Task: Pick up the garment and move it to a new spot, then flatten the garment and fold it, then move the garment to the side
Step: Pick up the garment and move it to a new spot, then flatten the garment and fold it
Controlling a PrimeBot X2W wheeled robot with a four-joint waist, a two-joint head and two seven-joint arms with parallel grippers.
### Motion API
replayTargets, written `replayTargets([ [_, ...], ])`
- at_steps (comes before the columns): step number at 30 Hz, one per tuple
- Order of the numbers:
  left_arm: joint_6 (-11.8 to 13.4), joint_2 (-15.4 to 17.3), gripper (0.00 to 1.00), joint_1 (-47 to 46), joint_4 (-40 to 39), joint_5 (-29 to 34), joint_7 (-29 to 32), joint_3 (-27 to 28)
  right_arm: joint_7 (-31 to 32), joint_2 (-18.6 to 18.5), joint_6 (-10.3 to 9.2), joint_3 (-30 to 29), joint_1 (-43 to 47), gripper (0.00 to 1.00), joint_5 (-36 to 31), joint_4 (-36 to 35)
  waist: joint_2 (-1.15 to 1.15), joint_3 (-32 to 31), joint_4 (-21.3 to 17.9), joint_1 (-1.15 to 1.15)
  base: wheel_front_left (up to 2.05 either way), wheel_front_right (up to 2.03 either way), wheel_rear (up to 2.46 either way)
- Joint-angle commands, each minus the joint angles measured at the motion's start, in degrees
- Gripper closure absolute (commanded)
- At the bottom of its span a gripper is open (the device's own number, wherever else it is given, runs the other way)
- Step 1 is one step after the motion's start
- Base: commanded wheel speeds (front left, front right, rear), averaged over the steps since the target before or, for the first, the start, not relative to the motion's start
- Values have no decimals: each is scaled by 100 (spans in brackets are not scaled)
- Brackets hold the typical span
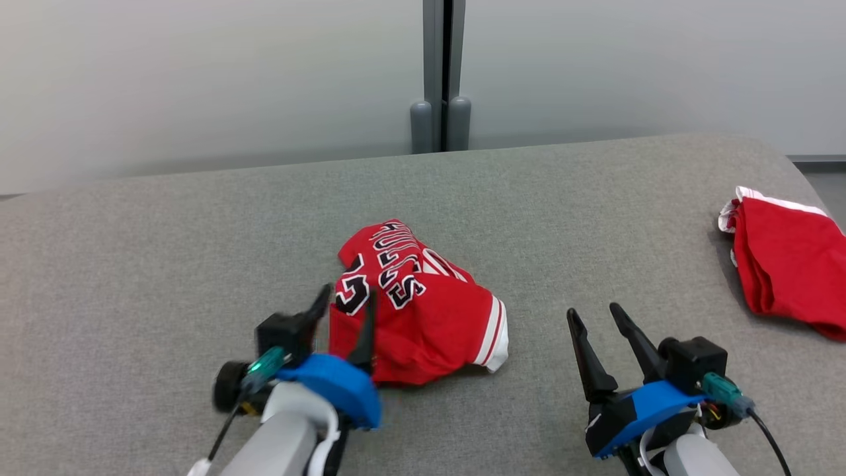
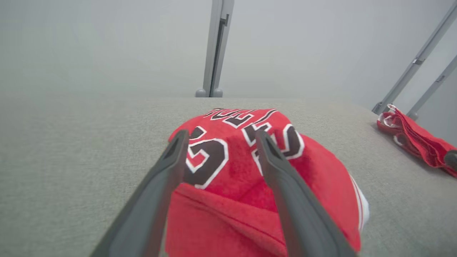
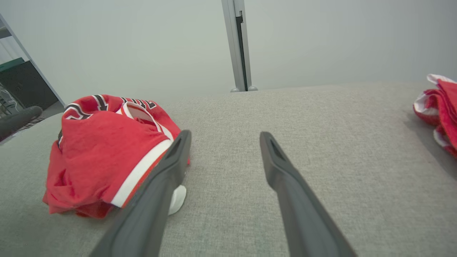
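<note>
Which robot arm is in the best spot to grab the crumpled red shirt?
Left. The left gripper is open close by the crumpled red shirt, pointing at it; the right gripper, also open, points at bare table.

office-like room: frosted partitions point(image 1: 198, 79), grey table point(image 1: 132, 264)

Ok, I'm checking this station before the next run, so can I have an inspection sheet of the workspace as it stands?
Surface: grey fabric table, no stains seen.
Job's things: red jersey crumpled in a heap mid-table, not flattened.
Clutter: second red garment at the table's right edge.
Grippers: left gripper open at the jersey's near side; right gripper open over bare table, apart from the jersey.
Cables: black cable trails from each wrist.
Surroundings: pale wall, grey post behind.
</note>
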Motion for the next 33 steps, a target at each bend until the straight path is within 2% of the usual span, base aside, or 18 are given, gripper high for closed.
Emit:
replayTargets([
  [1, 112, 130, 0, 318, -226, 208, -23, 326, 0, -2, 0, -6, 125, 0, 30, -1, 1, -45, 26, 0, 0, 0, 0],
  [4, 205, 207, 0, 824, -595, 552, -24, 904, 0, -6, 0, -11, 178, 0, -6, 7, 1, -125, 61, 0, 0, 0, 0],
  [8, 158, 265, 0, 1399, -970, 973, -25, 1587, 0, -4, 0, -19, 236, 0, -21, 40, 1, -207, 119, 0, 0, 0, 0],
  [16, -70, -41, 0, 2186, -1296, 1546, -26, 2563, 0, -6, 0, 87, 358, 0, -84, 215, 1, -238, 244, 0, 0, 0, 0],
  [25, -318, -194, 0, 2182, -1288, 1891, -27, 2823, 0, -6, 0, 407, 312, 0, -446, 535, 1, -79, 542, 0, 0, 0, 0],
  [33, -260, -201, 0, 2087, -1338, 1663, -26, 2640, 0, -7, 0, 407, 120, 0, -873, 816, 1, 116, 818, 0, 0, 0, 0],
])
